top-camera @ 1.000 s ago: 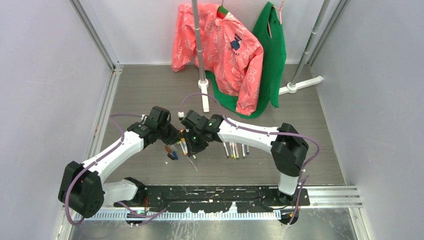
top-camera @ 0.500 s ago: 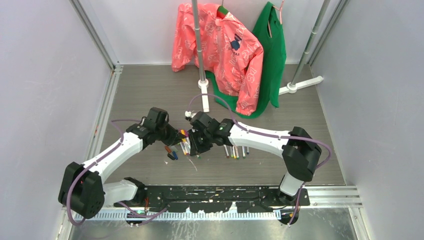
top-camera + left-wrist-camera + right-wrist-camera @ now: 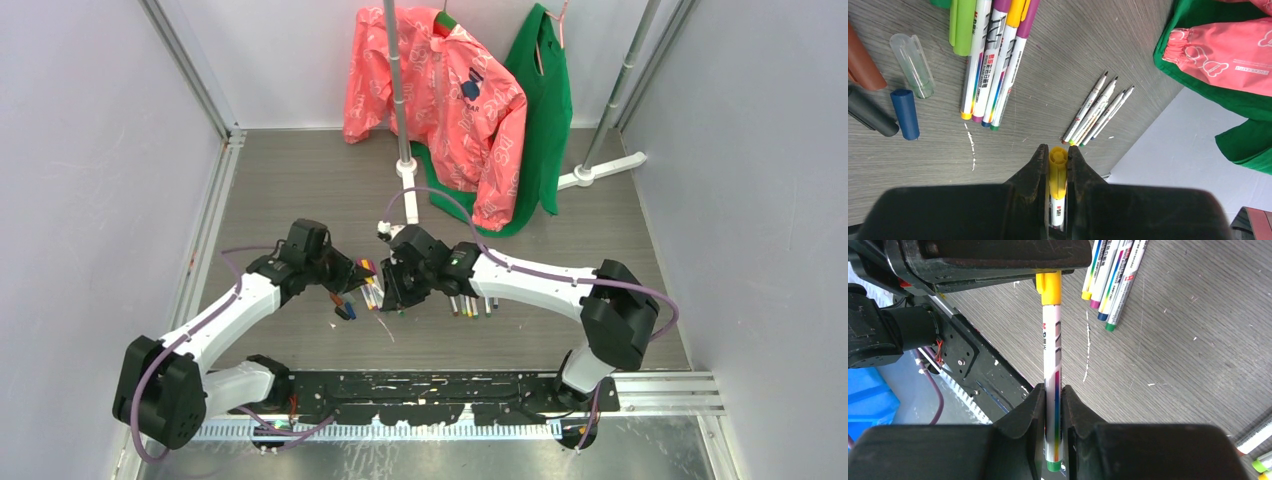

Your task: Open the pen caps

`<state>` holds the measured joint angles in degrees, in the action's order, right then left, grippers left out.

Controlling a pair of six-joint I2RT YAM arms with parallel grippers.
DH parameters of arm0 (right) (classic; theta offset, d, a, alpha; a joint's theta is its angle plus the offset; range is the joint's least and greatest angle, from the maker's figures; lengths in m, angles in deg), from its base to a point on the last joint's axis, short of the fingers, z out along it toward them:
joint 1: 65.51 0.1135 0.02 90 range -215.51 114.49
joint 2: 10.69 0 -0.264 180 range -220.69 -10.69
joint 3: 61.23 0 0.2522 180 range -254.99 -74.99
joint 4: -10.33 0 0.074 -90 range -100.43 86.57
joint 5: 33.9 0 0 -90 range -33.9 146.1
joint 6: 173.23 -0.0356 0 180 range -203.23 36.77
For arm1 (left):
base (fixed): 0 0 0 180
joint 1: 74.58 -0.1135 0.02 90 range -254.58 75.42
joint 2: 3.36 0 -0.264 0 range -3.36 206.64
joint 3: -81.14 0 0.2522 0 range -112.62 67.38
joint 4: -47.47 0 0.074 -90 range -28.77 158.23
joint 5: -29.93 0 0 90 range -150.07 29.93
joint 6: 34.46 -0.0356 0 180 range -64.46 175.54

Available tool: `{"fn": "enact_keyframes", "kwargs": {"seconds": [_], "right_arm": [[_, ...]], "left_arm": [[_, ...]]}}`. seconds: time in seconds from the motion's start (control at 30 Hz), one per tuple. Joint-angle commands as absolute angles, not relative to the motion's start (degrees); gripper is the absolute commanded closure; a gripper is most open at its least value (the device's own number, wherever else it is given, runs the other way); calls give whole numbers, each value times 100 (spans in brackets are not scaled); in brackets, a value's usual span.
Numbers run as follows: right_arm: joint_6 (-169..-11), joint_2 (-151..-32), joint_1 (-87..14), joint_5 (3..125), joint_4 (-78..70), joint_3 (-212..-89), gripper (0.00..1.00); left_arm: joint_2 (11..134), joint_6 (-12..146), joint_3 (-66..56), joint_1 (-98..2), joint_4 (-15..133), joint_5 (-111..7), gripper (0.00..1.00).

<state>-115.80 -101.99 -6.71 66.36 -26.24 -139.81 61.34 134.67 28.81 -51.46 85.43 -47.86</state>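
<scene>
We are working over a grey table point(image 3: 300, 180). A pink jacket point(image 3: 440, 110) and a green garment point(image 3: 545, 110) are hanging at the far edge, right of centre. The left arm point(image 3: 225, 310) is reaching in from the near left and the right arm point(image 3: 530, 280) from the near right. Both are meeting over the table's middle, slightly left of centre.

The left gripper point(image 3: 1058, 152) is clenching the yellow cap point(image 3: 1058, 159) of one pen point(image 3: 1052, 350). The right gripper point(image 3: 1053, 390) is clenching the same pen's whitish barrel close to its green end. We are holding this pen above the table, stretched straight between the two grippers. The yellow cap is sitting on the barrel's end with no gap showing.

Four capped pens point(image 3: 989, 65) are lying side by side on the table just beside the held pen. A row of uncapped pens point(image 3: 1098, 112) is lying further right, partly under the right arm in the top view.

Loose caps point(image 3: 905, 114) are lying just left of the capped pens: one clear, one blue, one dark grey, one brown-red.
</scene>
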Motion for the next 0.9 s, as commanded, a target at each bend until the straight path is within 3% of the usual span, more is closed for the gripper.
{"fn": "enact_keyframes", "kwargs": {"seconds": [0.0, 0.5, 0.87], "right_arm": [[-11575, -9831, -597, 7002, -3645, -13779, 99], [-11460, -9498, -357, 7179, -3568, -13597, 99], [-11035, -9690, 375, 5882, -4263, -13755, 99]], "left_arm": [[6027, 13796, 2923, -5469, 7746, -5436, 100], [6033, 14365, 3154, -5745, 7200, -5082, 100], [6501, 14913, 2519, -5940, 7304, -4718, 100]]}}
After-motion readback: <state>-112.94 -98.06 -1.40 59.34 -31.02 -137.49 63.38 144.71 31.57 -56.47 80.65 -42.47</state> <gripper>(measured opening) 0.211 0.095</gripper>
